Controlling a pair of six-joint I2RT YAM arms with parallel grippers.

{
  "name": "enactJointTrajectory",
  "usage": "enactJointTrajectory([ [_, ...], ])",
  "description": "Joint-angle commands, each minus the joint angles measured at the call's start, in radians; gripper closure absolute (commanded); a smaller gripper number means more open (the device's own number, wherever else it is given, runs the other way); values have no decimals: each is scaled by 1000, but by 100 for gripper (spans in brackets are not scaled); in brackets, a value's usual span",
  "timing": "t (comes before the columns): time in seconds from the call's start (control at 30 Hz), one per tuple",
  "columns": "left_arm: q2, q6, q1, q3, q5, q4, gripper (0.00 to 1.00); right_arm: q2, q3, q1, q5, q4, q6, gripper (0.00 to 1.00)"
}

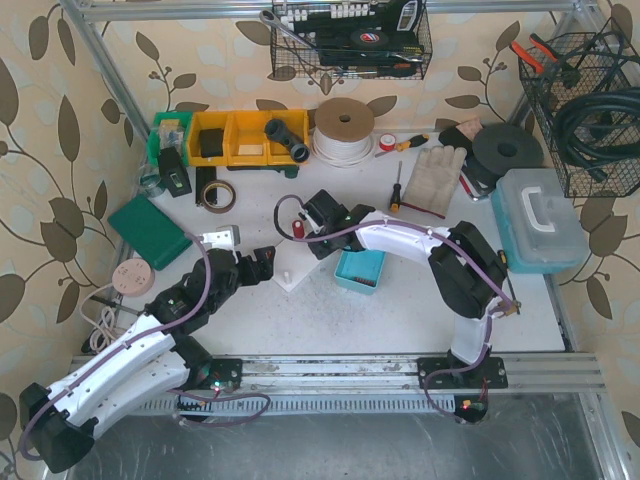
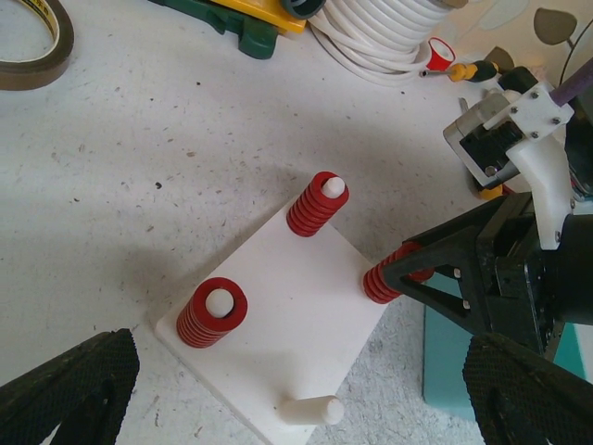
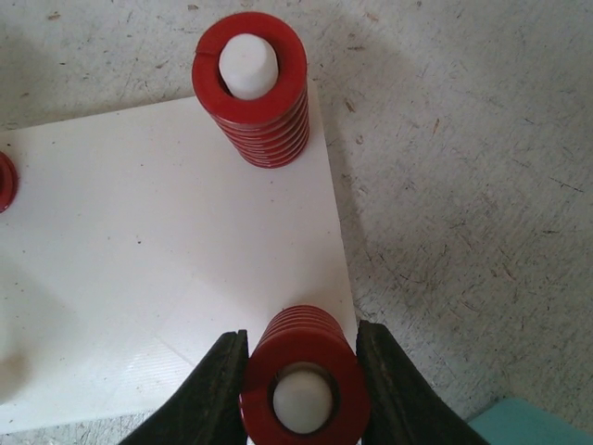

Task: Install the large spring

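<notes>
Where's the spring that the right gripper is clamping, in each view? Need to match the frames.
Top external: the gripped spring is probably near the centre, at the right gripper's tip; hidden under it.
Left wrist: right of centre, at the board's right edge, clamped.
Right wrist: bottom centre, between the fingers.
Shared landmark: the white peg board.
</notes>
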State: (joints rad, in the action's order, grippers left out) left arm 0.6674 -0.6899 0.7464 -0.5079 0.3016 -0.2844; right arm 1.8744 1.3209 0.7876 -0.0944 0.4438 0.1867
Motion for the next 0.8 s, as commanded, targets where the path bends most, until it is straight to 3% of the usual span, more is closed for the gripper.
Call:
enactJointTrajectory([
  [0.0,-2,3,-11,-1,-19,30,2,22,58,-7,25,11,17,98],
  [0.2,-2,3,-13,-2,-22,31,2,-1,58,-16,28,22,34,83],
  [0.43,-7,3,-13,0,-24,32,2,-34,65,-23,24,45,51,55],
  [0.53,-8,3,-14,0,-25,31,2,-56,67,-27,22,54,57,51],
  [0.6,-7,3,-15,0,-26,30,2,-81,67,-32,22,61,64,44],
  [0.77,-1,3,-15,-3,-30,27,2,-192,51,-49,35,90,87,44],
])
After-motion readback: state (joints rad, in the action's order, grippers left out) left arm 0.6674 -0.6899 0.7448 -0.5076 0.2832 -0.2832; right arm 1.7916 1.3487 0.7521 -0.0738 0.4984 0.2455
